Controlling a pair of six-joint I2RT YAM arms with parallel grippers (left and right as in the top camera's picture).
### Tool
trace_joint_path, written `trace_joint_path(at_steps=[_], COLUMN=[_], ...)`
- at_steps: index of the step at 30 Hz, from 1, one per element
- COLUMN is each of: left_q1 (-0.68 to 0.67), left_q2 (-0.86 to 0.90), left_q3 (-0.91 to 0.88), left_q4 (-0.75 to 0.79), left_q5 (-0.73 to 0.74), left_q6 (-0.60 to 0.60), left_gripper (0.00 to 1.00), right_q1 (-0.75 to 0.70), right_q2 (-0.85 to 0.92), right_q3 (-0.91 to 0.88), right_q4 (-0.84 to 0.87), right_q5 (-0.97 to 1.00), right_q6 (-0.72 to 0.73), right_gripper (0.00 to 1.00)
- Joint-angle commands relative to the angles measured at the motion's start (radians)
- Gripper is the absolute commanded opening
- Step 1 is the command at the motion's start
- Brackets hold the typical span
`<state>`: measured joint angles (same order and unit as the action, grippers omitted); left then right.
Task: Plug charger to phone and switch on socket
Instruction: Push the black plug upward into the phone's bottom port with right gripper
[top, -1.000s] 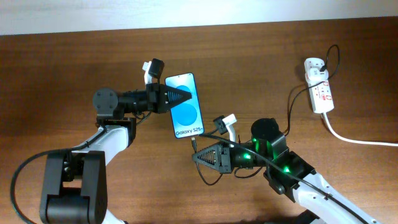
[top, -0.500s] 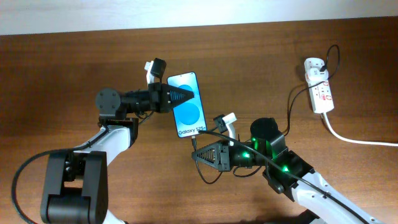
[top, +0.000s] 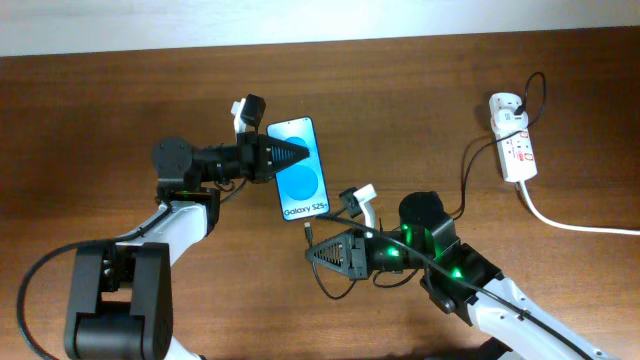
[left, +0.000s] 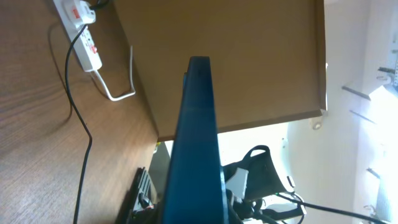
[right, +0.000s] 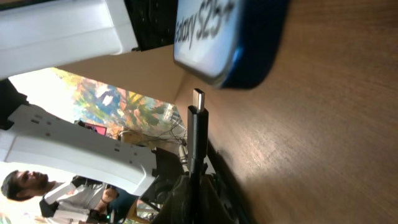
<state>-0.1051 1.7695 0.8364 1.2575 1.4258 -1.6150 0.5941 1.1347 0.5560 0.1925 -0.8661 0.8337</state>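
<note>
Overhead, mid-surface: phone (top: 303, 168) lies screen up, bright blue, dark lettering at its near end, slightly tilted on the brown wooden surface (top: 100, 120). Left claw (top: 295, 155) reaches in from the left, its black tapered fingers narrowed onto the phone's left edge and over the screen. Right claw (top: 318, 252) sits just below the phone's near end, clamped on the charger (top: 309, 229), whose small connector tip points up toward the phone; a slight gap shows between tip and phone. Black cable loops away under the right arm and runs toward the socket (top: 513, 150), which lies well apart at the far right edge, white with red marks, a plug seated in its far end. Thick white cord (top: 570, 225) trails from the socket off to the right. Left wrist view: phone seen edge-on, a dark blue slab rising up the middle of the frame, so the grip on it reads as firm; fingers themselves not made out. Socket, thin black cable and white cord visible at upper left. Right wrist view: connector stands upright in the middle, metal tip bare, aimed at the phone's rounded lower end just above it, not touching. Claw below is a dark blur around the cable; finger contact cannot be resolved here.
</note>
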Motion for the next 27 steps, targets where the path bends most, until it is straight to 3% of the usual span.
trace_joint_path(at_steps=[1,10,27], left_q1=[0.003,0.003,0.001], left_q2=[-0.002,-0.002,-0.002], left_q3=[0.024,0.024,0.024], left_q4=[-0.021,-0.021,-0.021], left_q5=[-0.008,0.028,0.038], left_q6=[0.018,0.077,0.075], left_gripper=[0.00,0.00,0.00], right_q1=[0.014,0.014,0.014], right_q2=[0.005,0.005,0.005], right_q3=[0.011,0.011,0.011], right_q4=[0.006,0.006,0.006], right_q5=[-0.011,0.014,0.068], right_q6=[-0.014,-0.017,-0.012], right_gripper=[0.04,0.04,0.04])
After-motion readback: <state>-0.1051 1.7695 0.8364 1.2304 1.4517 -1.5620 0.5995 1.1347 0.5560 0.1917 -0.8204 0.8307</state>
